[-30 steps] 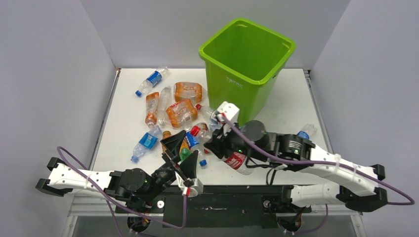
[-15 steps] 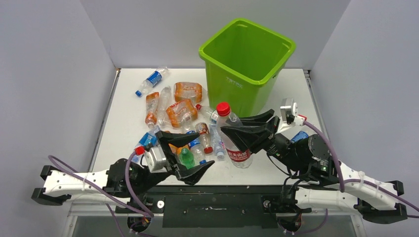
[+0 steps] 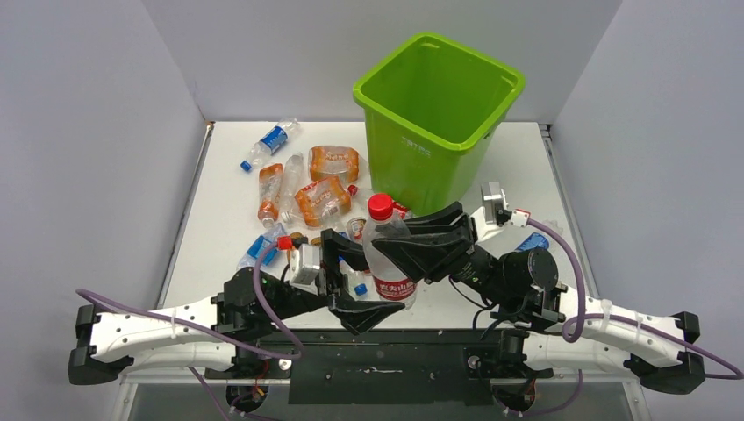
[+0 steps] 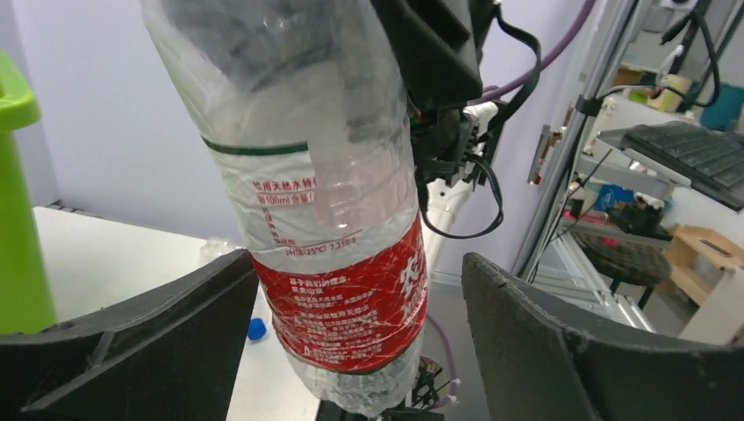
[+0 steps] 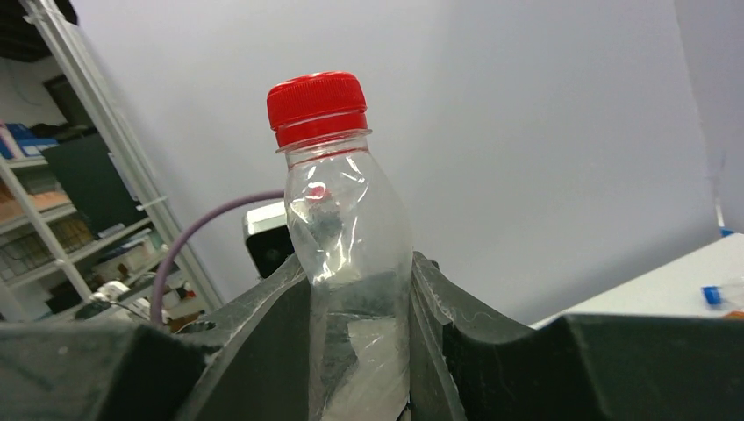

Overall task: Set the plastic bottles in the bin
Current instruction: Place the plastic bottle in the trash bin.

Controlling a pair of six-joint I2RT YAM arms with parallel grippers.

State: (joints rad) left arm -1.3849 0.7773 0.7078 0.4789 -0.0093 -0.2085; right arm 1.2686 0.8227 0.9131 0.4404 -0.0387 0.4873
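My right gripper [image 3: 397, 242] is shut on the upper body of a clear plastic bottle [image 3: 387, 263] with a red cap and red label, held upright above the table's front. In the right wrist view the bottle [image 5: 346, 237] stands pinched between the fingers, and the gripper [image 5: 360, 294] is shut on it. My left gripper [image 3: 373, 282] is open, with one finger on each side of the bottle's lower part. In the left wrist view [image 4: 360, 263] the label [image 4: 351, 298] sits near the left finger, with a gap to the right one. The lime-green bin [image 3: 439, 110] stands behind.
Several crushed bottles [image 3: 320, 200] lie in a pile left of the bin. One with a blue label [image 3: 272, 140] lies at the far left. A blue-capped bottle [image 3: 533, 241] lies at the right, behind my right arm.
My right gripper lifted the red-label bottle upright. My left arm rose and turned, so its open fingers now flank the bottle's lower part.
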